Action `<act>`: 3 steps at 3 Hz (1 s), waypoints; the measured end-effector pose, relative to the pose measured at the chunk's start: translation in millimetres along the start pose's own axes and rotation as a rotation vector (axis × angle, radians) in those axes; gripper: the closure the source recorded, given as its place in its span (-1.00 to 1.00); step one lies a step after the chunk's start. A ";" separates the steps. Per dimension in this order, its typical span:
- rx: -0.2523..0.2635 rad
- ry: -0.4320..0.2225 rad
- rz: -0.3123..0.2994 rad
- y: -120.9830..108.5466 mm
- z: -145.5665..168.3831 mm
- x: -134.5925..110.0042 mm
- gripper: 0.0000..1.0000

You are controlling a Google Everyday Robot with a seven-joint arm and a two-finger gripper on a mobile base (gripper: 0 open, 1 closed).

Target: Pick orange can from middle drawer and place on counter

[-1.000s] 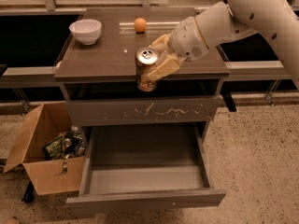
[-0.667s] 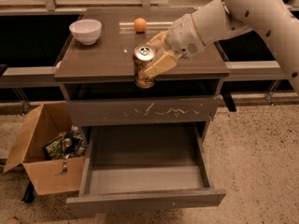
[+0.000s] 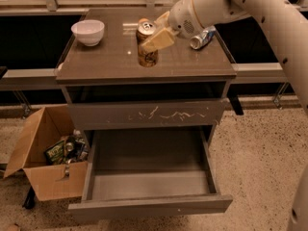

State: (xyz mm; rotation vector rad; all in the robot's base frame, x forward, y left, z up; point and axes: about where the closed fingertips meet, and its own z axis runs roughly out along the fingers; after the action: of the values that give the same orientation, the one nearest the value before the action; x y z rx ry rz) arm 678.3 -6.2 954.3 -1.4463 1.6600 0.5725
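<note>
We find the can upright, its long axis vertical and its silver top and tab facing up. It is held over the middle of the counter, a little toward the near side. Its base is a little above the surface.

The gripper comes in from the right on the white arm. It is clamped around the can's upper half, with one pale finger lying across the near face.

Since the earlier frame, the can has moved from the counter's near edge, where it leaned slightly, to further in over the top. It now sits straighter.

Other things we note:
- A white bowl sits at the far left of the counter.
- A dented blue-and-silver can lies on its side at the right.
- A sliver of orange ball shows just behind the held can.
- The drawer is pulled out toward us, under the scratched front.
- A cardboard box of litter sits on the floor at the left.
</note>
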 end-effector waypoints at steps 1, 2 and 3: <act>0.042 0.013 0.148 -34.7 11.1 2.6 1.00; 0.054 0.024 0.240 -55.8 22.4 15.0 1.00; 0.060 0.031 0.310 -72.3 32.7 29.3 1.00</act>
State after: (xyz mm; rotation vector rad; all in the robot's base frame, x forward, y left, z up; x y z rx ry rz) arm 757.5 -13.8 925.7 -1.1668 1.9254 0.6661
